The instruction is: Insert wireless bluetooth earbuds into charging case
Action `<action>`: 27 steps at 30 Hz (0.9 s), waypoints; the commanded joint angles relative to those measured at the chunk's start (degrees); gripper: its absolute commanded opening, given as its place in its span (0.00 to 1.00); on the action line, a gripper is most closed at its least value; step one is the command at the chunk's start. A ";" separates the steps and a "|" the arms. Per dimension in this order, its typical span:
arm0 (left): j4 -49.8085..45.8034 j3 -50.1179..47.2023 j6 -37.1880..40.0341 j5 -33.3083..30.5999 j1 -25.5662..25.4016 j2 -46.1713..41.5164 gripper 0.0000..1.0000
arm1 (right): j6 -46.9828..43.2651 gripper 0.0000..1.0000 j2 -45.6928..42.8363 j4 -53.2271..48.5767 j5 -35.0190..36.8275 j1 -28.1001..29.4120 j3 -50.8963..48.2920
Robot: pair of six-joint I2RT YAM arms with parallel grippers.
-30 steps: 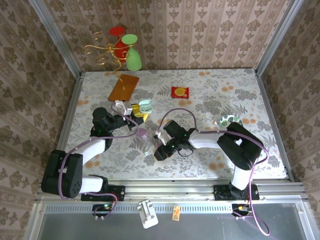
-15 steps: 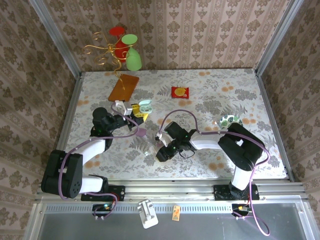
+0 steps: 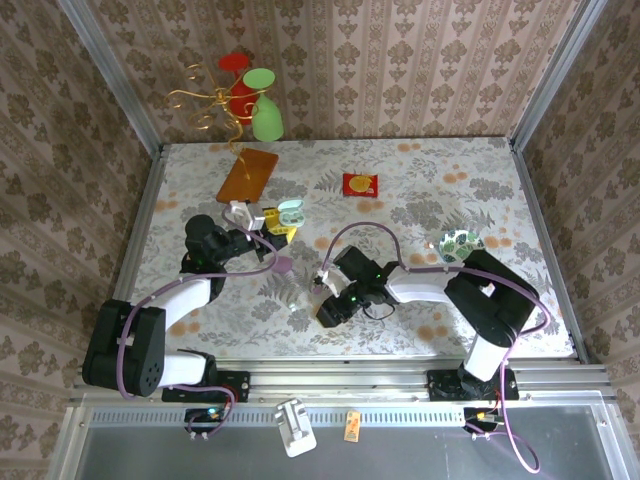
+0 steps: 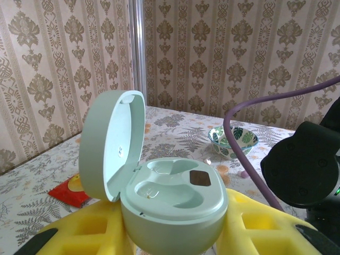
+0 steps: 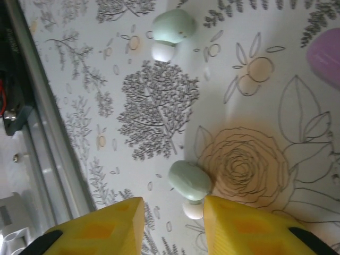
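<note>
The mint-green charging case (image 4: 175, 196) stands with its lid up and both wells empty, and my left gripper (image 4: 172, 229) is shut on its base; from above the case (image 3: 290, 211) is at mid-left. My right gripper (image 5: 171, 210) hangs low over the table, its yellow fingers (image 5: 239, 228) apart. One of the wireless bluetooth earbuds (image 5: 189, 181), mint with a white tip, lies between the tips. It rests against the right finger with a gap to the left one. A second earbud (image 5: 172, 29) lies farther ahead. From above, the right gripper (image 3: 314, 311) is near the table's front.
A purple case (image 3: 283, 266) lies between the arms. A patterned bowl (image 3: 460, 240) is at the right, a red packet (image 3: 360, 184) and a brown board (image 3: 247, 173) at the back. The metal rail (image 5: 37, 133) runs close beside the right gripper.
My right arm has drifted slightly toward the near edge of the table. The left arm and the case have not moved.
</note>
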 commanded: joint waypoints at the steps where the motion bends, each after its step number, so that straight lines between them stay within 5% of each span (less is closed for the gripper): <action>1: 1.02 0.49 1.12 0.29 -0.01 -0.45 0.29 | -0.41 0.36 -2.65 -2.43 -4.26 0.44 -0.67; 11: -0.26 0.11 2.01 -0.10 0.08 -1.76 0.29 | -5.85 0.42 -2.75 -5.40 2.69 -0.71 2.58; 27: -7.93 0.84 5.64 -1.01 0.27 -5.92 0.29 | -14.20 0.40 7.04 -12.03 -1.14 0.23 10.41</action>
